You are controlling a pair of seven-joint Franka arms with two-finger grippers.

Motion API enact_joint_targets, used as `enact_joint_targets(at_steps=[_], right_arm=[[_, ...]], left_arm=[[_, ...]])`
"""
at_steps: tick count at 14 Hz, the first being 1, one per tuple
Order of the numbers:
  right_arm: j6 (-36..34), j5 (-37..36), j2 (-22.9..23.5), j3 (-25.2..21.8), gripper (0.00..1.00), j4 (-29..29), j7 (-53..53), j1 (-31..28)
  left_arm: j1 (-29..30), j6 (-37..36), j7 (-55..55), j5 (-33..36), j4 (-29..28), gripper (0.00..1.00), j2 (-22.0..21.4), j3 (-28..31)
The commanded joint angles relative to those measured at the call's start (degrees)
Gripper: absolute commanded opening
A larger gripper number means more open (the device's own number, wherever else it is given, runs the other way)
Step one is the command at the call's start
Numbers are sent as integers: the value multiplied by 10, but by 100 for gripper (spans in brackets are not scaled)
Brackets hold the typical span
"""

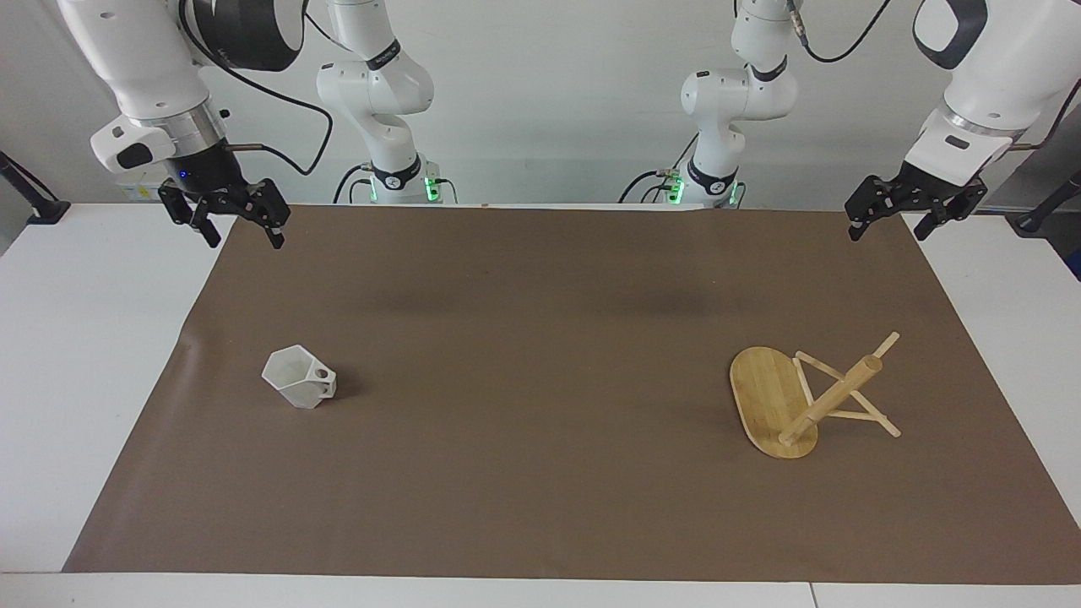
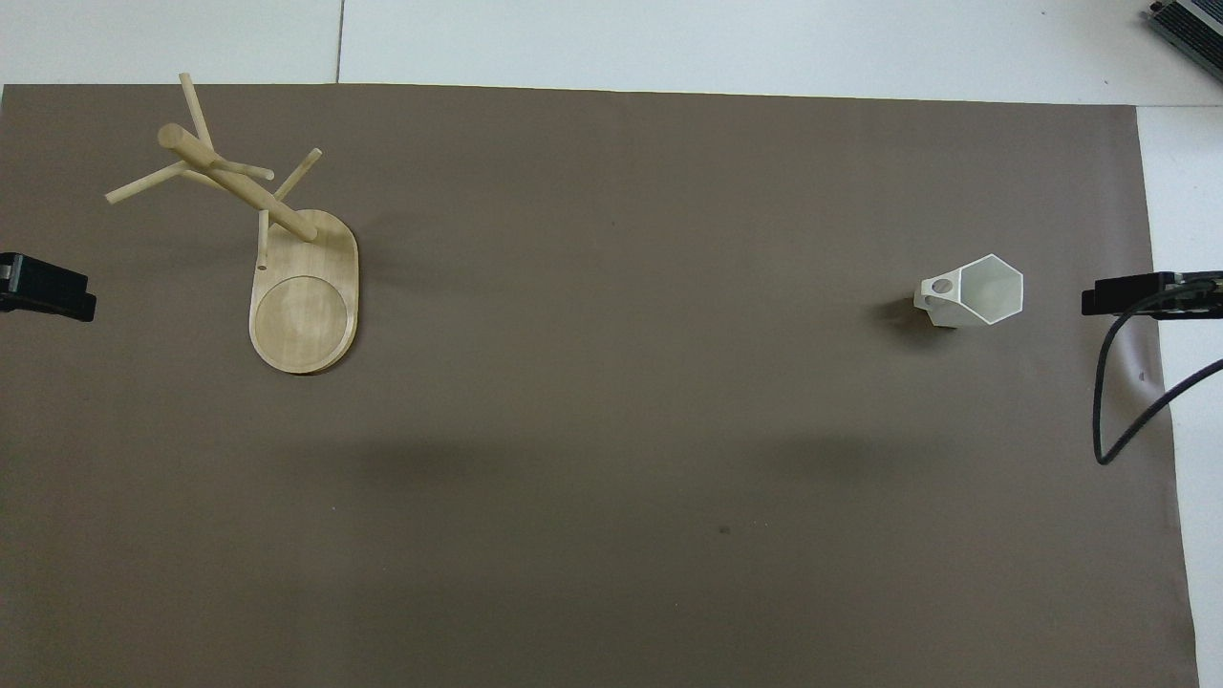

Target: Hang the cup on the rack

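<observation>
The white faceted cup (image 1: pixel 297 387) stands mouth up on the brown mat toward the right arm's end of the table, its pierced handle turned to the table's middle; it also shows in the overhead view (image 2: pixel 982 290). The bamboo rack (image 1: pixel 832 399) stands on its oval base (image 1: pixel 764 405) toward the left arm's end, all pegs bare; it also shows in the overhead view (image 2: pixel 239 182). My right gripper (image 1: pixel 245 239) is open and empty, raised over the mat's edge at its own end. My left gripper (image 1: pixel 885 234) is open and empty, raised over the mat's corner at its own end.
The brown mat (image 1: pixel 540 473) covers most of the white table (image 1: pixel 84 338). A black cable (image 2: pixel 1108 420) loops down from the right arm over the mat's edge. A dark device (image 2: pixel 1190 24) sits at the table's farthest corner at the right arm's end.
</observation>
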Motion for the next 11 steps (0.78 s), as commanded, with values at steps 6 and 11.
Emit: enact_joint_targets(at_steps=[6,11], right_arm=[[156,3,113,1,100,-50,-95,-36],[225,2,147,1,100,-70,-123,-40]], left_arm=[[3,-1,0,3,-18,100,-16,0],[3,-2,0,3,-18,100,-16,0]])
